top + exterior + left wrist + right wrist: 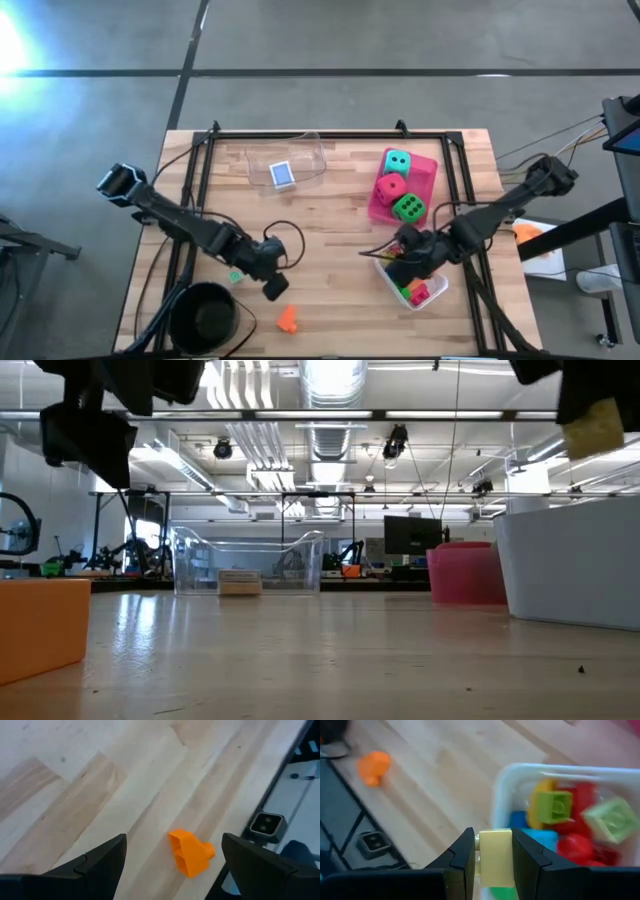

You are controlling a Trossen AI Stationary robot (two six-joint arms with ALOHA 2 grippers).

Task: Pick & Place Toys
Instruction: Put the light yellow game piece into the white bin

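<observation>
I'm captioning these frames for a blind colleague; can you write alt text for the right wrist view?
The right gripper holds a pale yellow brick between its dark fingers, above the rim of a white tray full of red, green, yellow and blue bricks. An orange brick lies apart on the wooden table.

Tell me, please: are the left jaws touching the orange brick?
Apart. The left wrist view shows the left gripper open, with bare wood between each jaw and the orange brick.
</observation>
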